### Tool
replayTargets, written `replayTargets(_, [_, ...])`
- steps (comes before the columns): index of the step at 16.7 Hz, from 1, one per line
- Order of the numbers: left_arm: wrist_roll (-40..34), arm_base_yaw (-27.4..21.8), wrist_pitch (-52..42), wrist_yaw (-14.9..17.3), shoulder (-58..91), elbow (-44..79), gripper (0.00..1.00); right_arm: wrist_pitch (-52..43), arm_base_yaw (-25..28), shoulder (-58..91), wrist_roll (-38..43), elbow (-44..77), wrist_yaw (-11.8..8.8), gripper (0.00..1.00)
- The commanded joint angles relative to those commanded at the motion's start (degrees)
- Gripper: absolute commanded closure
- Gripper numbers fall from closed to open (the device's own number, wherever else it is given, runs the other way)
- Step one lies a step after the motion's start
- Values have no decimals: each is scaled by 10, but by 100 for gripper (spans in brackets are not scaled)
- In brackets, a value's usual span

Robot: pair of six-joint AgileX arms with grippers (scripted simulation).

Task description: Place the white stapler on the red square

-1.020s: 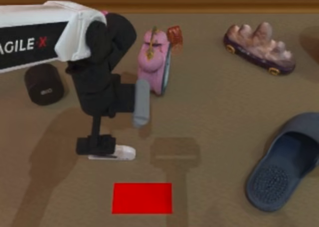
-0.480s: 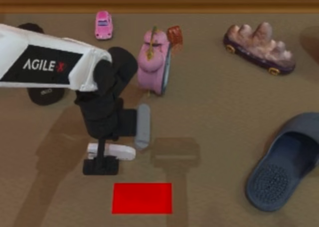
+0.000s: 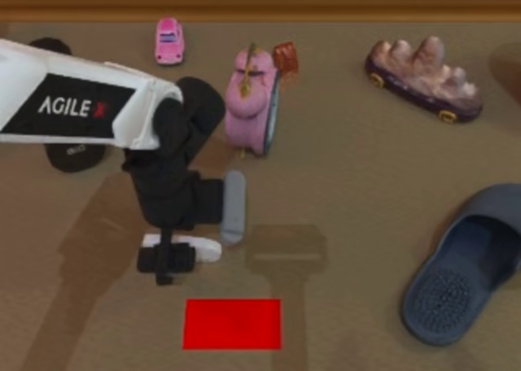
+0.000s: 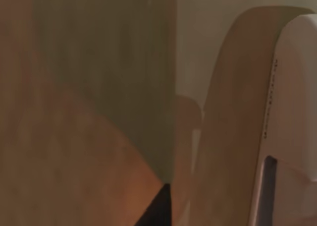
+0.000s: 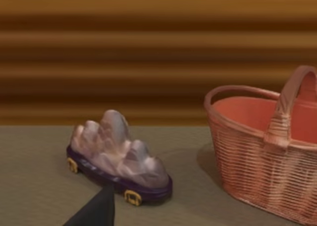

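- Left gripper [image 3: 165, 261] sits over the white stapler [image 3: 199, 246], its jaws straddling the left end; whether clenched, I cannot tell.
- Red square [image 3: 232, 324] lies near, apart.

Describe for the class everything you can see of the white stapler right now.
The white stapler is small, long and smooth, with a rounded end toward the table's right. It lies flat on the brown table, lengthwise left to right, just above the red square and apart from it. The left gripper covers its left part from above; a grip cannot be confirmed. The left wrist view shows a pale, curved body close up.
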Motion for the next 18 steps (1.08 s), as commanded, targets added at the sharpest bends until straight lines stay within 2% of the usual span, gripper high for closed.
replayTargets(6, [0, 0, 0, 0, 0, 0, 98, 0, 0, 0, 0, 0, 0, 0])
replayTargets(18, [3, 0, -23, 0, -8, 19, 100, 0, 0, 0, 0, 0, 0, 0])
